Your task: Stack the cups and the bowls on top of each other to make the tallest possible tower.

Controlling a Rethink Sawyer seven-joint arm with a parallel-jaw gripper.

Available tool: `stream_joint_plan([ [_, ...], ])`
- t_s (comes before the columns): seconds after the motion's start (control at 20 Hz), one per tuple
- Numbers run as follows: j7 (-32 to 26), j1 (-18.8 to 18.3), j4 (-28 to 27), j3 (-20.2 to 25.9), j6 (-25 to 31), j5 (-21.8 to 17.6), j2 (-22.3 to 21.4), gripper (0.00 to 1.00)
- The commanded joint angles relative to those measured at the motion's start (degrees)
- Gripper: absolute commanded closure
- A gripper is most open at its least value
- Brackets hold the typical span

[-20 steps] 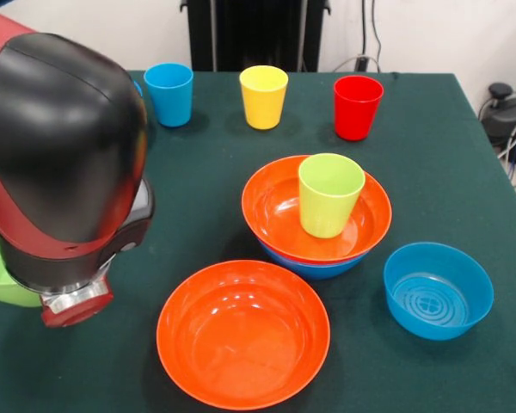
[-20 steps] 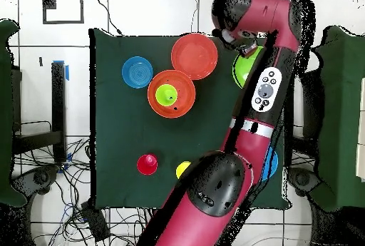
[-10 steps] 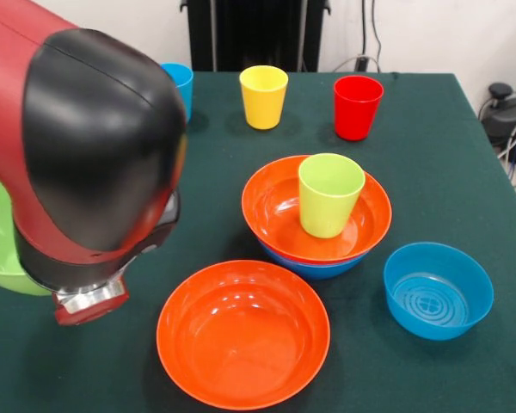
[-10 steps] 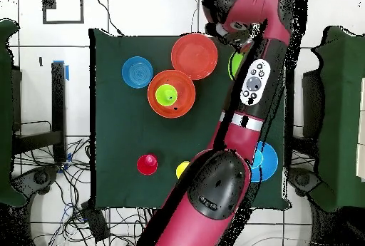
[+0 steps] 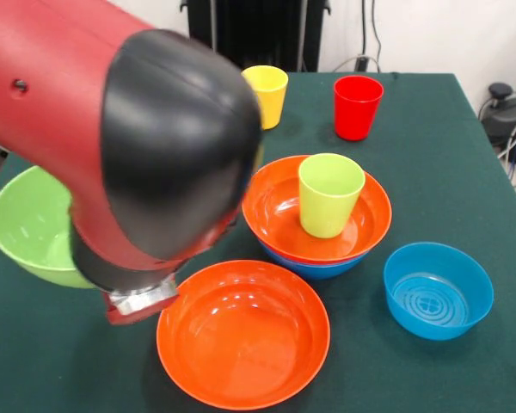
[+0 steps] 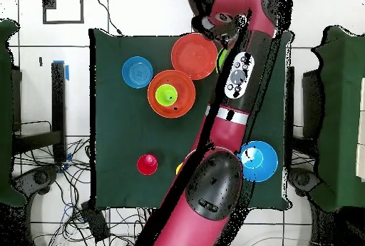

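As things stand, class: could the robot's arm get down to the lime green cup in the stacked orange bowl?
Probably yes. The lime green cup stands upright and open-topped in the orange bowl, with nothing over it, and the arm hangs beside that stack. The gripper itself is partly in view.

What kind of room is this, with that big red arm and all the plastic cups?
Probably a robotics lab or test room. A red and black robot arm reaches over a table covered in green cloth, coloured bowls and cups are laid out as test items, and loose cables trail across the tiled floor.
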Motion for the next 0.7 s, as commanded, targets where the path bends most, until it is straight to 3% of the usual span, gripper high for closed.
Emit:
stream_joint_plan([
  [0.05,-1.3,2.6,-0.6,7.5,10.5,-9.1,-3.9,1.0],
  [0.25,-0.7,2.8,-0.3,8.9,13.4,-10.8,-5.2,1.0],
  [0.7,0.6,2.9,0.7,8.2,17.3,-10.1,-8.1,1.0],
])
